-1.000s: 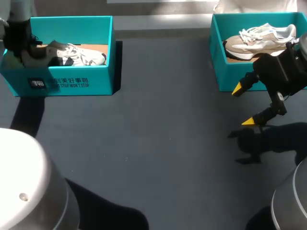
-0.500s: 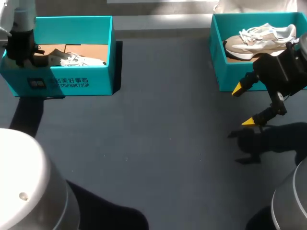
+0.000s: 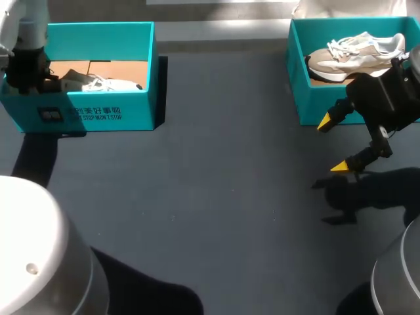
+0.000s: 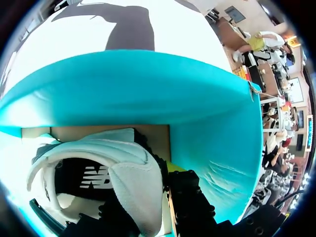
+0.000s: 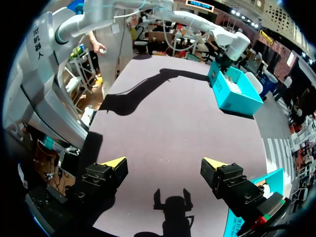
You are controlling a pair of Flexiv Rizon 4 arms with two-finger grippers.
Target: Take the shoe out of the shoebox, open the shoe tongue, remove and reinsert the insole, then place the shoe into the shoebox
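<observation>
Lower than a second ago, the white sneaker now lies down inside the left teal shoebox, and my left gripper has sunk with it. That gripper is clamped on the heel collar. Light and soft-walled, the shoe should flex, so I judge the padded heel the firmest place to pinch. My right gripper hangs spread wide above the table, just before the right shoebox holding a beige sneaker.

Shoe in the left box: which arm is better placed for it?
Left: the left gripper is inside the left box at the heel of the shoe; the right gripper hovers open over the table.
</observation>
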